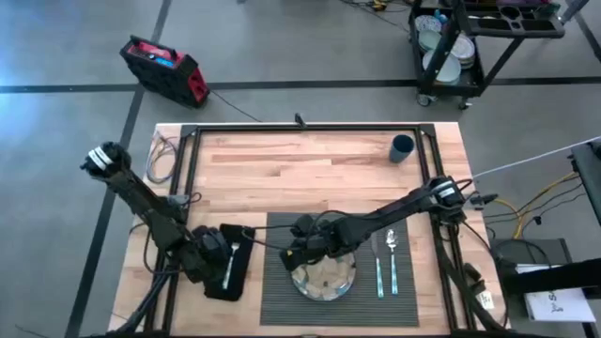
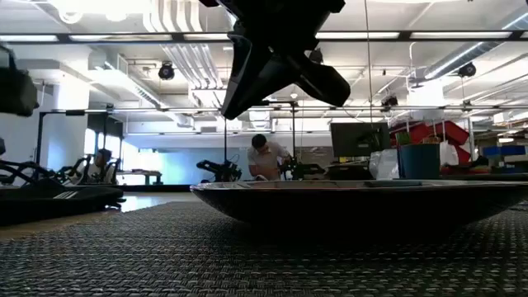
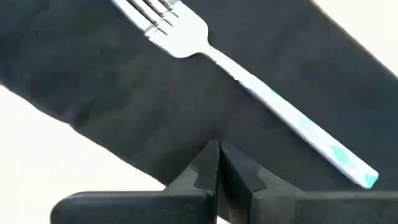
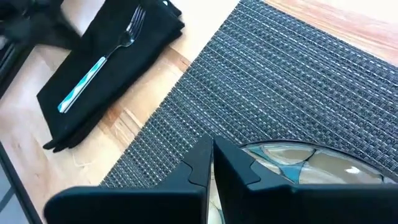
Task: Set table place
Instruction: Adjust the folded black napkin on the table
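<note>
From above we see the wooden surface [image 1: 310, 160] inside its black frame, with the ribbed grey placemat [image 1: 282, 300] lying at its near edge, roughly in the middle. A glass plate [image 1: 324, 279] sits on the placemat, and to its right lie two utensils with light blue handles, the right one a spoon [image 1: 392, 258]. A black napkin [image 1: 230, 263] lies just left of the placemat with a fork [image 1: 231, 264] on it. A dark blue cup [image 1: 402, 147] stands at the far right of the surface. The left tool [image 1: 212, 250] hangs over the left part of the napkin, beside the fork; the right tool [image 1: 302, 252] hangs over the placemat at the plate's far left rim.

At table height we see the placemat's weave [image 2: 165, 256] filling the foreground and the plate's dark rim [image 2: 363, 202] resting on it, with a dark arm [image 2: 272, 49] above. A person [image 2: 266, 157] stands far back in the room.

From the left wrist we see the left tool's [image 3: 218, 163] fingers pressed together, gripping nothing, just off the fork [image 3: 249, 81] on the napkin [image 3: 93, 74].

From the right wrist we see the right tool [image 4: 212, 160] likewise closed tight and empty, above the placemat [image 4: 280, 93] at the plate's [image 4: 311, 163] edge, with the napkin [image 4: 118, 81] and fork [image 4: 99, 65] beyond.
</note>
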Controlling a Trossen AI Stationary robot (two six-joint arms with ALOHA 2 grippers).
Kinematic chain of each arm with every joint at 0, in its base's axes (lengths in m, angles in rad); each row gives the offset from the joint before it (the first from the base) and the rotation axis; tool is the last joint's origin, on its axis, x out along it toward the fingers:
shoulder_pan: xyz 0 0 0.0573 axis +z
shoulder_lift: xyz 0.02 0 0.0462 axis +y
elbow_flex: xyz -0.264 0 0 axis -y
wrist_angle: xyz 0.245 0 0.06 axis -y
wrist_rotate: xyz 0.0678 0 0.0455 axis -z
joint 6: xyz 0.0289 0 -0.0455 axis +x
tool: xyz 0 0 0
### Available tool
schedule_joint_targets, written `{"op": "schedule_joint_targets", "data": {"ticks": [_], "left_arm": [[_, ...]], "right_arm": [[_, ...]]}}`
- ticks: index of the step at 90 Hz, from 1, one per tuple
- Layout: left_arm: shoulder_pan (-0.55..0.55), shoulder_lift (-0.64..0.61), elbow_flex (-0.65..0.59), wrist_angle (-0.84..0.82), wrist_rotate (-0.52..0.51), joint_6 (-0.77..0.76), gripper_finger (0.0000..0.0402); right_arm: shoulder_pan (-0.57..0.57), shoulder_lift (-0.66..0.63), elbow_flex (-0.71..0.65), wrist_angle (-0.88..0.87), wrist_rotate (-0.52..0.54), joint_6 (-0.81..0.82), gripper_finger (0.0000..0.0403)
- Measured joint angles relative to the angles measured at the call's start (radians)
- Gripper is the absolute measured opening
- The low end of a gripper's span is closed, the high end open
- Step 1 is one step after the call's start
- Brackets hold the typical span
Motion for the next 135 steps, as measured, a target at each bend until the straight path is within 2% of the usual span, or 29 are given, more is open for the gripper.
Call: {"op": "schedule_joint_targets", "data": {"ticks": [54, 100, 135], "left_arm": [[0.003, 0.026, -0.020, 0.077, -0.060, 0.020, 0.0000], [0.004, 0.028, -0.069, 0.271, -0.082, 0.024, 0.0000], [0.014, 0.027, -0.076, 0.298, -0.112, 0.041, 0.0000]], "right_arm": [[0.006, 0.000, 0.000, -0.007, 0.020, 0.026, 0.0000], [0.006, 0.000, 0.000, -0.007, 0.035, 0.034, 0.0000], [0.004, 0.000, 0.000, -0.007, 0.037, 0.036, 0.0000]]}}
